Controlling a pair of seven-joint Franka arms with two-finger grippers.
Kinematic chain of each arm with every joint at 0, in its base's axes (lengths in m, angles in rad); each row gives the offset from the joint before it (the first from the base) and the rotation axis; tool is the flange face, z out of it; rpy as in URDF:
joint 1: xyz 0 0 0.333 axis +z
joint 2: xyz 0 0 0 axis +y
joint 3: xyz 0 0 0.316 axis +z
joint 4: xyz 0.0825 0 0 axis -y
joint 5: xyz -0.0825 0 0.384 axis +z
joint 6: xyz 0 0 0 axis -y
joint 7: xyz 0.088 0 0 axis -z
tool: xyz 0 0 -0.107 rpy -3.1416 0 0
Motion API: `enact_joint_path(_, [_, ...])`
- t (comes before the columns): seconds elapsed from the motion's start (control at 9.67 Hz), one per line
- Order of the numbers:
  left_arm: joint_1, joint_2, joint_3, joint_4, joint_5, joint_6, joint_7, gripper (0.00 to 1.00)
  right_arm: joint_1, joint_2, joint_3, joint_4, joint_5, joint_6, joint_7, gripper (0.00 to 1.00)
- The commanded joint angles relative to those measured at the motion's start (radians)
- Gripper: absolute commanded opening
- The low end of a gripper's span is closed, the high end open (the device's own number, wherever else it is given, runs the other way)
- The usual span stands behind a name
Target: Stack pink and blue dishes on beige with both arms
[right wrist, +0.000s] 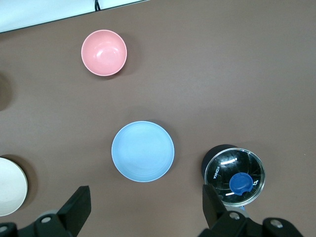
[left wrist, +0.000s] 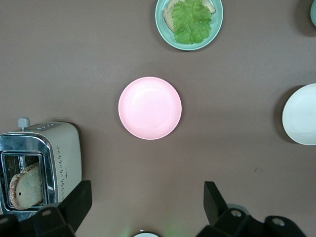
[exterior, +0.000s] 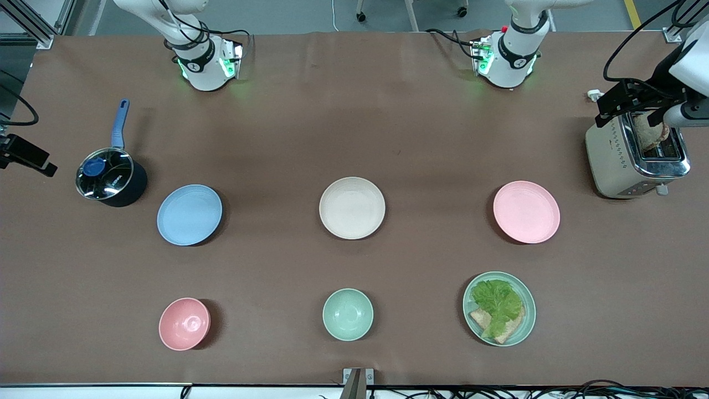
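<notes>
Front view: beige plate (exterior: 352, 208) lies between blue plate (exterior: 189, 214) and pink plate (exterior: 526, 211). My left tool (left wrist: 148, 197) and right tool (right wrist: 147, 197) hang above, fingers apart, empty.

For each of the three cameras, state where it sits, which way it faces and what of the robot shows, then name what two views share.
Front view: high across the table, facing both arm bases; sees the blue plate, beige plate and pink plate.
Left wrist view: looks straight down at the pink plate, with the open left gripper in frame.
Right wrist view: looks straight down at the blue plate, with the open right gripper in frame.
Shared: both wrist views catch the beige plate's edge.
</notes>
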Motion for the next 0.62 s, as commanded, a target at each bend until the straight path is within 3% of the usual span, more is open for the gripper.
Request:
enact_joint_path(0.0, [0.0,0.017,-0.005,-0.005,0.016,-0.019,0.012,1.0,-0.003,-0.008,0.003,-0.011,-0.007,0.0,0.006,1.0])
enact_joint_path(0.21, [0.009,0.059,0.001,0.031,0.024,-0.019,0.012,1.0,-0.003,-0.008,0.003,-0.013,-0.002,-0.004,-0.006,1.0])
enact_joint_path(0.52, [0.05,0.173,0.001,-0.011,0.03,0.057,0.022,1.0,-0.012,0.029,-0.003,-0.022,-0.005,-0.004,-0.055,1.0])
